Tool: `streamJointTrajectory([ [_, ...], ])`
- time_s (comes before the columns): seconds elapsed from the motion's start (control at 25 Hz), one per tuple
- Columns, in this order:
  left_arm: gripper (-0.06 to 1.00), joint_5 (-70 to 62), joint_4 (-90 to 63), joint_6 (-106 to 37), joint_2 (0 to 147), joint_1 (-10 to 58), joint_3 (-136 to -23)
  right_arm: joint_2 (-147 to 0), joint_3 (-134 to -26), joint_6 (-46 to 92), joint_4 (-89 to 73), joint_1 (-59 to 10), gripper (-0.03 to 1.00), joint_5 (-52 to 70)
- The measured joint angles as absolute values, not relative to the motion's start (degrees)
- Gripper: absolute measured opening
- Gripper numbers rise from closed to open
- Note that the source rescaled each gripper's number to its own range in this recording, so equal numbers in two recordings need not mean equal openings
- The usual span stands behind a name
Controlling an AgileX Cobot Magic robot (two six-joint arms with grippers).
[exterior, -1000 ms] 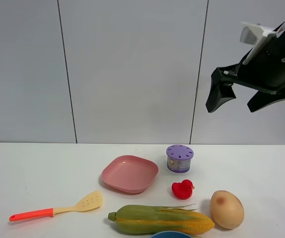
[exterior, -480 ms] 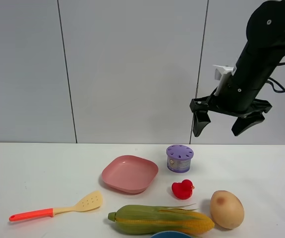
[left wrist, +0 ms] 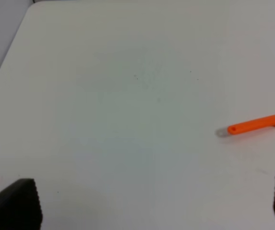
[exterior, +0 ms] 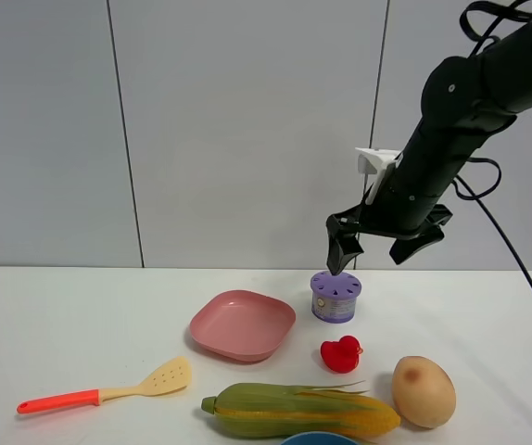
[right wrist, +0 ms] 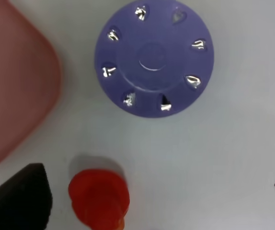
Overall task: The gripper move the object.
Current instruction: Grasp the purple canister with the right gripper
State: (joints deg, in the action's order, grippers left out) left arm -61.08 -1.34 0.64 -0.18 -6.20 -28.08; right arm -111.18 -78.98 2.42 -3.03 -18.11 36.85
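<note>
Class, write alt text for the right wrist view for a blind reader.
A lilac canister with a ring of lid holes, seen from above, below the open gripper. A pink plate and red duck lie nearby.

Right arm [exterior: 488, 79] enters from upper right, slopes down and left. Wrist bent, white bracket [exterior: 375, 159] on upper side. Right gripper [exterior: 373, 252] points down, right of centre, jaws spread wide, empty. Left gripper [left wrist: 148, 201] shows in own wrist view only: two black fingertips [left wrist: 14, 207] at frame corners, far apart, empty.
</note>
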Motion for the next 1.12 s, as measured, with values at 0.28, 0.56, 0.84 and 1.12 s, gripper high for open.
streamJointTrajectory([
  [0.28, 1.00, -61.08, -1.34, 0.64, -0.18, -6.20, -28.08, -114.61, -84.45, -2.36, 1.78, -18.11, 1.00, 38.34],
  [0.56, 1.00, -61.08, -1.34, 0.64, -0.18, -6.20, -28.08, -118.17, -88.14, -1.61, 3.11, -18.11, 1.00, 39.11],
  [0.84, 1.00, -61.08, -1.34, 0.64, -0.18, -6.20, -28.08, -121.38, -88.36, 7.06, -0.80, -18.58, 1.00, 35.03],
  [1.12, 1.00, -61.08, -1.34, 0.64, -0.18, -6.20, -28.08, -123.27, -88.47, 7.75, -0.80, -18.58, 1.00, 32.04],
])
